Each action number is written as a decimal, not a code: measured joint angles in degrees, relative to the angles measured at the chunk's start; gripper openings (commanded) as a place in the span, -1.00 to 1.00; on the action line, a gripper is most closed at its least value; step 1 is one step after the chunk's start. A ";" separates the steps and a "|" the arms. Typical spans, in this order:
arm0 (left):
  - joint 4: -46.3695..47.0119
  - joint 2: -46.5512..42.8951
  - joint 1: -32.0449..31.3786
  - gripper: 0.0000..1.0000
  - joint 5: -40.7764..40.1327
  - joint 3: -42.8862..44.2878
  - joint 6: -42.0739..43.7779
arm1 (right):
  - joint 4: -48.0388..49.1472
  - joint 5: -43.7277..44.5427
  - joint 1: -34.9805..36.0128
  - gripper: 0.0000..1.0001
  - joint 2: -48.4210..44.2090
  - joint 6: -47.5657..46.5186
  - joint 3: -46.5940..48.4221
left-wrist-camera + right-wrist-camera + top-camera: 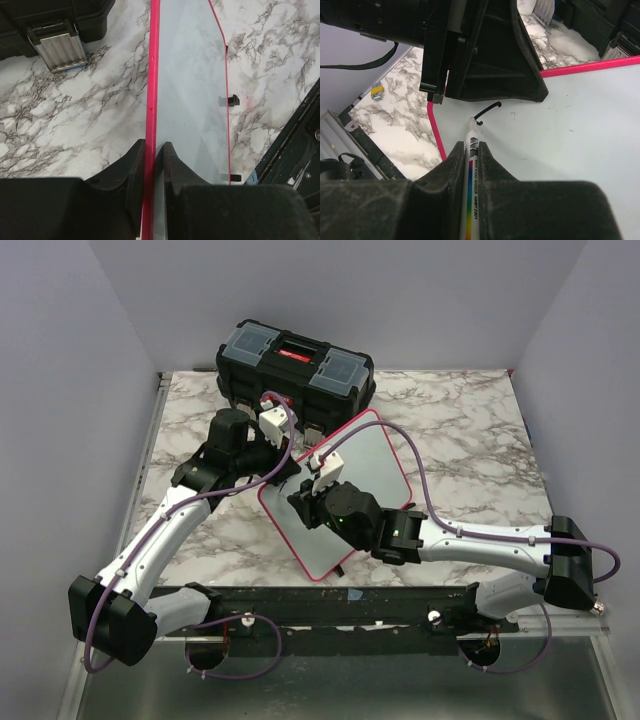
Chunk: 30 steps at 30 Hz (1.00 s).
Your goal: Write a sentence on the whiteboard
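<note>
Jaws of left gripper (152,148) are pinching the whiteboard (375,465) rim just in front of the toolbox (295,365), right gripper (471,149) is clamping the marker (472,131), sentence (487,109) is barely starting: one stroke, words all remaining.

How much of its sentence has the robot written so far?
Barely started. Done: the left gripper is clamped on the red rim of the whiteboard, and the right gripper holds the marker. In hand: the marker tip is at the board beside one short black stroke. Left: nearly the whole sentence; no lettering shows elsewhere.
</note>
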 measured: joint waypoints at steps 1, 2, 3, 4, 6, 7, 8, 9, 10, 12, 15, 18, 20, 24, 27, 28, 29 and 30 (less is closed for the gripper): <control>0.00 0.00 0.00 -1.00 0.00 0.00 0.00 | 0.00 0.02 0.00 -0.99 0.00 0.00 0.00; 0.00 0.00 0.00 -1.00 0.00 0.00 0.00 | 0.00 0.02 0.00 -0.99 0.00 0.00 0.00; 0.00 0.00 0.00 -1.00 0.00 0.00 0.00 | 0.00 0.04 0.00 -0.99 0.00 0.02 0.00; 0.00 0.00 0.00 -1.00 0.00 0.00 0.00 | -0.02 0.04 0.00 -0.99 0.00 0.02 0.00; 0.00 0.00 0.00 -1.00 0.00 0.00 0.00 | -0.04 0.04 0.00 -0.99 0.00 0.13 0.00; 0.00 0.00 0.00 -1.00 0.00 0.00 0.00 | -0.04 0.04 0.00 -0.99 0.00 0.20 0.00; 0.00 0.00 0.00 -1.00 0.00 0.00 0.00 | -0.04 0.04 0.00 -0.99 0.00 0.26 0.00; 0.00 0.00 0.00 -1.00 0.00 0.00 0.00 | -0.07 0.04 0.00 -0.99 0.00 0.39 0.00; -0.02 0.00 0.00 -1.00 0.00 0.00 0.00 | -0.09 0.04 0.00 -0.99 0.00 0.48 0.00; -0.02 0.00 0.00 -1.00 0.00 0.00 0.00 | -0.09 0.04 0.00 -0.99 -0.11 0.74 -0.22; -0.04 0.00 0.00 -1.00 0.00 0.00 0.00 | -0.22 0.00 0.02 -0.99 -0.74 1.44 -1.51; -0.15 0.00 0.04 -1.00 -0.02 0.00 0.02 | -1.03 -0.04 0.02 -0.99 -1.68 2.08 -3.15; -0.15 0.00 0.04 -1.00 -0.02 0.00 0.02 | -1.70 -0.15 0.02 -0.99 -2.45 2.62 -4.13; -0.15 0.00 0.04 -1.00 -0.02 0.00 0.02 | -3.15 -0.42 0.02 -0.99 -3.63 3.48 -5.66; -0.15 0.00 0.04 -1.00 -0.02 0.00 0.02 | -3.69 -0.63 0.02 -0.99 -4.02 4.04 -6.21; -0.15 0.00 0.04 -1.00 -0.02 0.00 0.02 | -3.98 -0.72 0.02 -0.99 -4.15 4.17 -6.27; -0.13 0.00 0.04 -1.00 -0.02 0.00 0.02 | -4.31 -0.79 0.02 -0.99 -4.22 4.31 -6.29; -0.13 0.00 0.04 -1.00 -0.02 0.00 0.02 | -4.61 -0.83 0.02 -0.99 -4.31 4.46 -6.32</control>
